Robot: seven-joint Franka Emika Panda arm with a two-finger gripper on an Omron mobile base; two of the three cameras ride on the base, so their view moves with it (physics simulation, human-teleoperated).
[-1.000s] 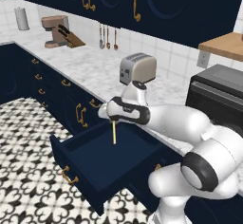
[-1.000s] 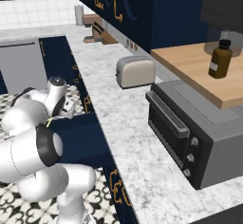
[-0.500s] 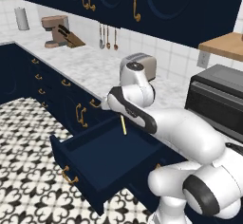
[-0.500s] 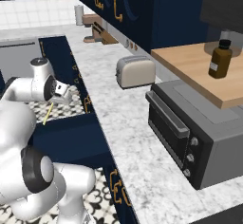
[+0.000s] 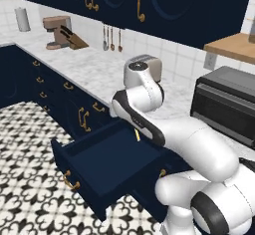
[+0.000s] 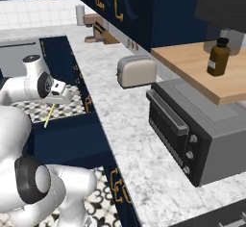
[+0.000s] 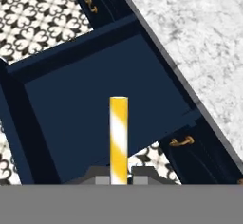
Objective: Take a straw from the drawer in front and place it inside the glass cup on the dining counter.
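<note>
While closed, jaws pinch straw (image 7: 118, 137)

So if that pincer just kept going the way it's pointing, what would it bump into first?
Probably the dark floor of the open drawer. The pincer, shut on the straw, points down into it; depth is hard to judge.

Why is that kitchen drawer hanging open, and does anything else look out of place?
The navy drawer stands pulled out over the patterned floor, and nothing shows inside it. The tool is shut on a yellow-and-white striped straw, held above the drawer. Nothing looks spilled or broken; the toaster and oven sit squarely on the worktop.
</note>
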